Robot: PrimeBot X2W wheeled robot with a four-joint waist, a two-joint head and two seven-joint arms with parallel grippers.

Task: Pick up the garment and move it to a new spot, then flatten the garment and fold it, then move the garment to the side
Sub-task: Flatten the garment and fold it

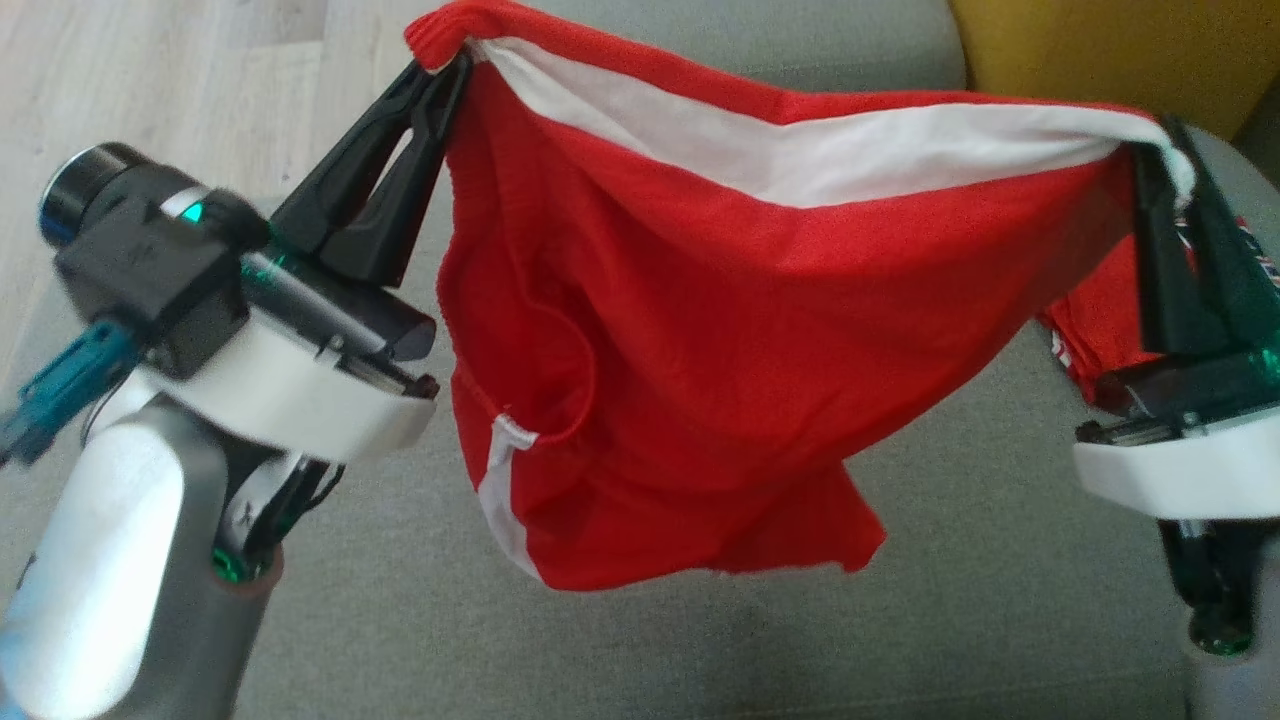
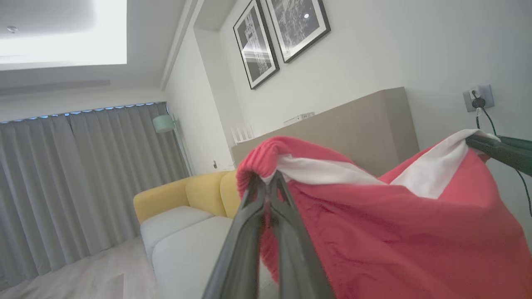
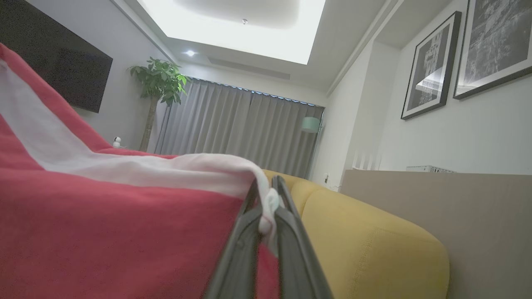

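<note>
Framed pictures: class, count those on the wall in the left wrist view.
2, side by side: the left picture lower, the right picture cut by the top edge. Others may be hidden.

- My left gripper [image 1: 442,72] is raised at the left, fingers angled up and inward, jaws pressed together on one top corner of the garment [image 1: 680,330].
- My right gripper [image 1: 1165,140] is raised at the right, fingers pointing up, jaws pinched on the opposite corner.
- My left forearm [image 1: 100,560] rises from below.

Garment [image 1: 680,380] strung between left claw [image 1: 448,68] and right claw [image 1: 1166,138], above cushion [image 1: 1000,610]
</note>
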